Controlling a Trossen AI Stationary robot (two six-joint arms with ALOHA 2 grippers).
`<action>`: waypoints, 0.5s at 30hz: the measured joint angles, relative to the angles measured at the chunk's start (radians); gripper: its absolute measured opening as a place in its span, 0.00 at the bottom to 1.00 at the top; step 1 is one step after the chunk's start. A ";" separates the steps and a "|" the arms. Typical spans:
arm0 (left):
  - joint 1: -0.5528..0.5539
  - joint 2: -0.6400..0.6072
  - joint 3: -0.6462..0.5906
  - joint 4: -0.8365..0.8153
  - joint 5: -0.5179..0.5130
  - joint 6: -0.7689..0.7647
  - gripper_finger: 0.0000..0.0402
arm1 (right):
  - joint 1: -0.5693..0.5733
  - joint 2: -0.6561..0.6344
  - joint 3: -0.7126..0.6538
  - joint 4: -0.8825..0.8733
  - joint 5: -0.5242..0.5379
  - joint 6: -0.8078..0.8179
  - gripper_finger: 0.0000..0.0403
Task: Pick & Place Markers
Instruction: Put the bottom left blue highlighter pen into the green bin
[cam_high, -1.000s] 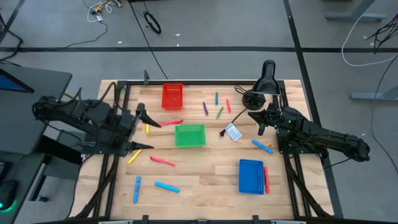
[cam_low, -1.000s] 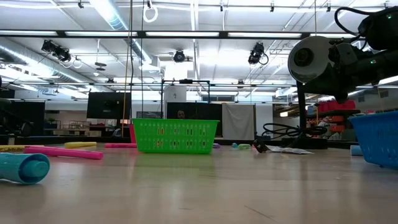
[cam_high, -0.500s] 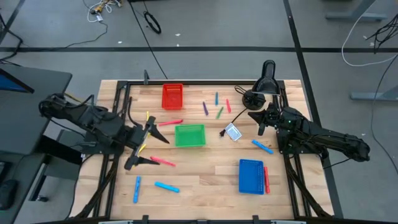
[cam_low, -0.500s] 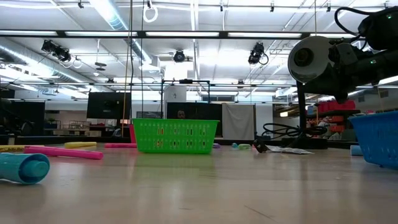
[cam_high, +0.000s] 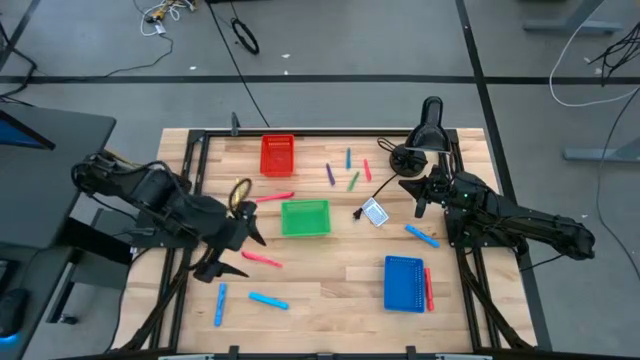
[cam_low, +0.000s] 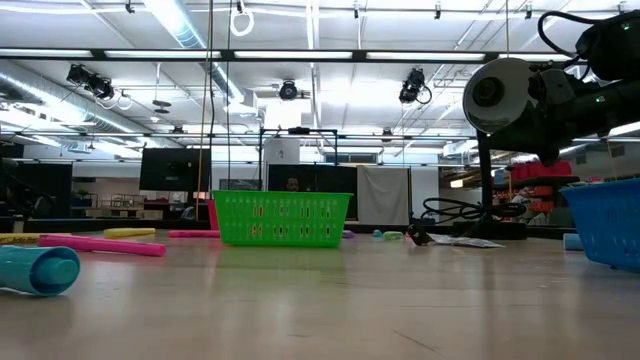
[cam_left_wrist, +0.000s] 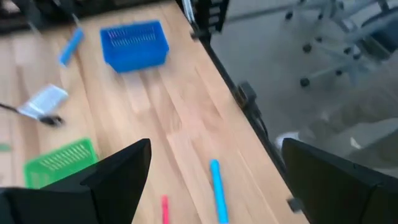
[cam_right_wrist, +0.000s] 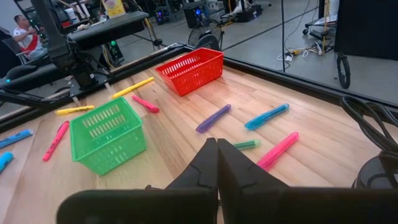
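On the left side of the pale wooden tabletop (cam_high: 330, 275) I have the left gripper (cam_high: 232, 251) hovering with its fingers spread wide and nothing between them, above the pink marker (cam_high: 262, 259) that lies just below and left of the small green plastic basket tray (cam_high: 305, 217). From the left wrist camera I see those two dark fingers (cam_left_wrist: 118, 174) apart, with a blue marker (cam_left_wrist: 217, 190) lying on the wood between them farther out, a red one (cam_left_wrist: 165, 208) beside it, and the blue basket tray (cam_left_wrist: 134, 42) beyond. The right gripper (cam_high: 421, 203) waits near the tabletop's right edge, above the white-and-blue card (cam_high: 375, 212), its fingers pressed together and empty, as the right wrist camera shows. The markers are scattered across the tabletop: a yellow one (cam_high: 237, 190) beside the left arm, two blue ones (cam_high: 268, 300) near the front left, a pink one (cam_high: 275, 197) between the red basket tray (cam_high: 278, 155) and the green tray, a cluster of purple, blue, green and red ones (cam_high: 348, 172) at the back middle, a blue one (cam_high: 421, 235) close to the right arm, and a red one (cam_high: 429, 287) lying against the blue tray's right side. In the low camera the green tray stands mid-table with a pink marker (cam_low: 100, 244) and a blue one (cam_low: 40, 270) in the foreground.
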 joint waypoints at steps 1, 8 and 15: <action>0.000 0.013 0.007 -0.016 0.004 -0.008 0.91 | 0.000 0.000 0.000 0.000 0.000 0.000 0.00; -0.014 0.136 0.083 -0.147 0.000 -0.129 0.91 | 0.000 0.000 0.000 0.000 0.000 0.000 0.00; -0.075 0.253 0.192 -0.286 -0.078 -0.132 0.91 | 0.000 0.000 0.000 0.000 0.000 0.000 0.00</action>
